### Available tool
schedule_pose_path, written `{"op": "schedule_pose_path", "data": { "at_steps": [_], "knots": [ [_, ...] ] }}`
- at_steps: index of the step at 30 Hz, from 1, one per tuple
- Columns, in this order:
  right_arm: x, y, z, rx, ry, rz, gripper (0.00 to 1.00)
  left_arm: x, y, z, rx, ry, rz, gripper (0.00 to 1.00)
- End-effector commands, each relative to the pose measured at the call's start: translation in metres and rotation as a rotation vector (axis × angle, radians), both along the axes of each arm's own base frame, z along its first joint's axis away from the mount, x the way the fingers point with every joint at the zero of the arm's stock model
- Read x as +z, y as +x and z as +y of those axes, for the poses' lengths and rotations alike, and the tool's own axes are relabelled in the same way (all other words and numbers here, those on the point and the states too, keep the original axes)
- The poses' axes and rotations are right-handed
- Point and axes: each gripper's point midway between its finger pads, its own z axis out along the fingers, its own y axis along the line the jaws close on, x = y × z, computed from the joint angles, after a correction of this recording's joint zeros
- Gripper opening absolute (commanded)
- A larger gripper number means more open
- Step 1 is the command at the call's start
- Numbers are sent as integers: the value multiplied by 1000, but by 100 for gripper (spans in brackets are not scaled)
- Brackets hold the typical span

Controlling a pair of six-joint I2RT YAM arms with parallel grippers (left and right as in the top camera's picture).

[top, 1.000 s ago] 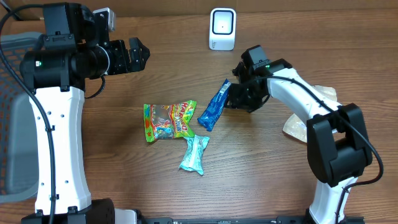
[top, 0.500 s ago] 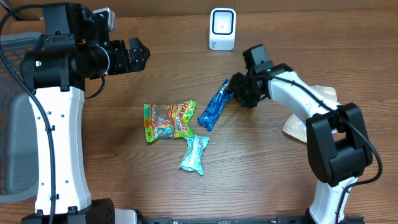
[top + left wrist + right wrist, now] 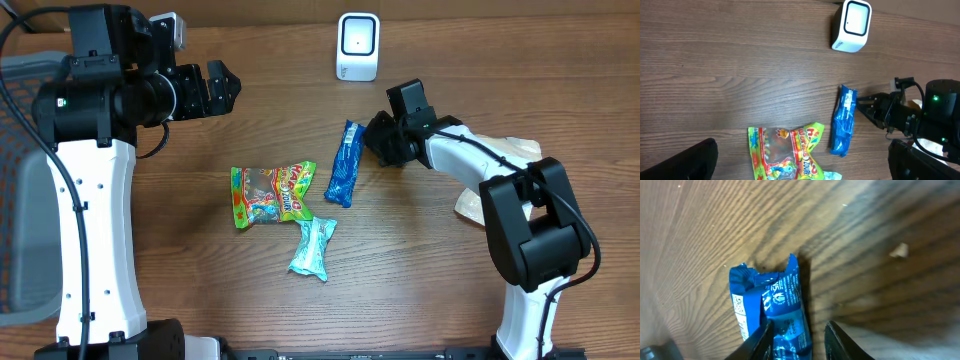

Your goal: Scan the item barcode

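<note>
A: Anything in the overhead view that goes missing at the wrists?

B: Yes. Shows the whole brown wooden table [image 3: 200,300], with a long blue foil snack wrapper [image 3: 344,163] lying flat near the middle. Sets it below the white boxy barcode scanner [image 3: 357,46] at the far edge, well apart from it. Places the right gripper [image 3: 375,140] at the wrapper's upper end. Places the left gripper [image 3: 222,88] up at the left, spread wide and holding nothing.

A: And close in, from the right wrist?

B: Puts the wrapper's crimped end between the two fingers [image 3: 840,339], with a sliver of bare wood on one side. Cannot tell whether clamped on the foil or merely straddling it.

A: Different from a second ago?

B: Finds the wrapper turned from a clear slant to nearly upright. Finds the right gripper a little farther up the table.

A: And round about?

B: Just left of the wrapper's lower end, a green and red candy bag [image 3: 273,193]. Just below both, a small teal packet [image 3: 312,247]. Beyond the right arm, crumpled pale plastic [image 3: 515,150], partly hidden by that arm.
</note>
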Motion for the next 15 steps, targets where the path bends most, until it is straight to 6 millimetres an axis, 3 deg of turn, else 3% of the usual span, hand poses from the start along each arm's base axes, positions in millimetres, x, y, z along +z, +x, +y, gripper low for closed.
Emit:
{"op": "schedule_pose_path", "data": {
  "at_steps": [1, 7, 15],
  "knots": [
    [0, -1, 10, 90, 15, -35, 37, -3, 0, -2, 5, -6, 11, 100],
    [11, 4, 23, 186, 44, -120, 58, -3, 0, -2, 5, -7, 11, 100],
    [10, 2, 28, 214, 27, -136, 61, -3, 0, -2, 5, -6, 11, 100]
  ]
}}
